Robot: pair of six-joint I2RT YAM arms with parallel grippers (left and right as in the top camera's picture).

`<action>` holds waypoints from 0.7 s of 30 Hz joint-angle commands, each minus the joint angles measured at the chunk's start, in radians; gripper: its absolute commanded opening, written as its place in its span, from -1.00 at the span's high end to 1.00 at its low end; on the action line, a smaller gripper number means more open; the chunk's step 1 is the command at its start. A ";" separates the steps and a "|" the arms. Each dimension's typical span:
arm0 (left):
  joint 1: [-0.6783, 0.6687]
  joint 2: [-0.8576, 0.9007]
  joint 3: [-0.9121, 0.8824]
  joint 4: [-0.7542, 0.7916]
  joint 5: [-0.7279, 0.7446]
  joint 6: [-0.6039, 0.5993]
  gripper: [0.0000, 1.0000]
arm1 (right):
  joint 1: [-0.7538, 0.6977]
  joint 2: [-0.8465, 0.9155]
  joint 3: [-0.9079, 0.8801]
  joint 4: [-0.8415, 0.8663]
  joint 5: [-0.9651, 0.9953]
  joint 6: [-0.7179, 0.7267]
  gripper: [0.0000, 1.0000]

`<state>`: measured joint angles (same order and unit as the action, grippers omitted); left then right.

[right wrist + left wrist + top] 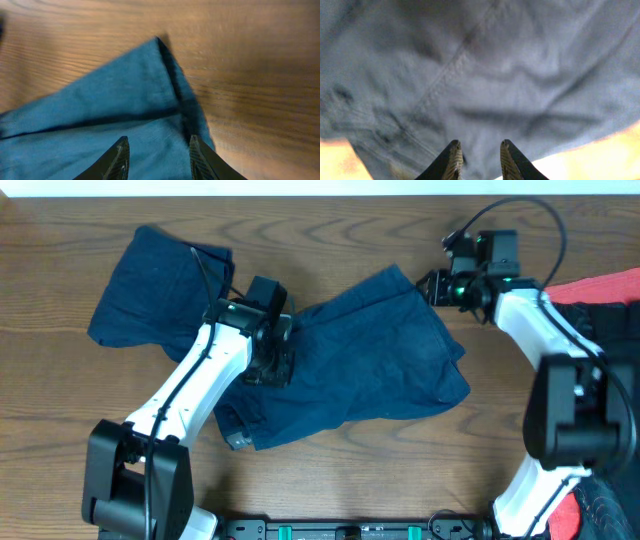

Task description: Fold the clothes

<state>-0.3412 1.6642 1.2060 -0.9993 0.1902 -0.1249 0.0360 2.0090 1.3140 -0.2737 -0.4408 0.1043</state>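
L end effector [480,152]: fingers [454,159] parted by a narrow gap, nothing pinched btwn them. It points down at blurred denim that fills nearly the whole L wrist view. A stitched seam runs diagonally across the cloth above the tips. Can't tell if the tips touch the fabric.

R end effector [157,147]: open somewhat wider, holding nothing. In the R wrist view its L finger sits over blue cloth. The other finger [200,155] sits at the cloth's folded hem edge, w/ bare wood just beyond. Contact can't be judged.

Navy shorts [380,350] lie spread and rumpled mid-worktop [330,230]. From overhead the L end effector is over their L part, w/ the white arm crossing the lower-L edge. The R end effector is just beside their upper-R corner. That corner comes to a point ahead of the R fingers in the wrist view.

Other navy piece [150,290] lies flat upper-L, just beside the L wrist. The arm hides where the 2 meet, so can't tell if they overlap or are joined.

Red cloth [605,283] lies at the R edge, behind the R arm, well apart from the shorts.
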 commanded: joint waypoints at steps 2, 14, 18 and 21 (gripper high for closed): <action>0.001 -0.011 -0.006 -0.080 0.054 -0.047 0.43 | 0.001 0.064 -0.001 0.059 -0.048 -0.024 0.21; 0.001 -0.011 -0.204 0.045 0.053 -0.056 0.32 | -0.001 0.082 0.001 0.060 -0.124 0.008 0.98; 0.001 -0.011 -0.281 0.144 0.016 -0.056 0.24 | -0.049 0.007 0.001 -0.012 -0.020 0.091 0.97; 0.005 -0.011 -0.321 0.208 -0.032 -0.057 0.22 | -0.085 -0.056 0.001 -0.077 0.111 0.097 0.97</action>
<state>-0.3412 1.6611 0.9146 -0.8135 0.2176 -0.1802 -0.0067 2.0480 1.3117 -0.3340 -0.4675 0.1616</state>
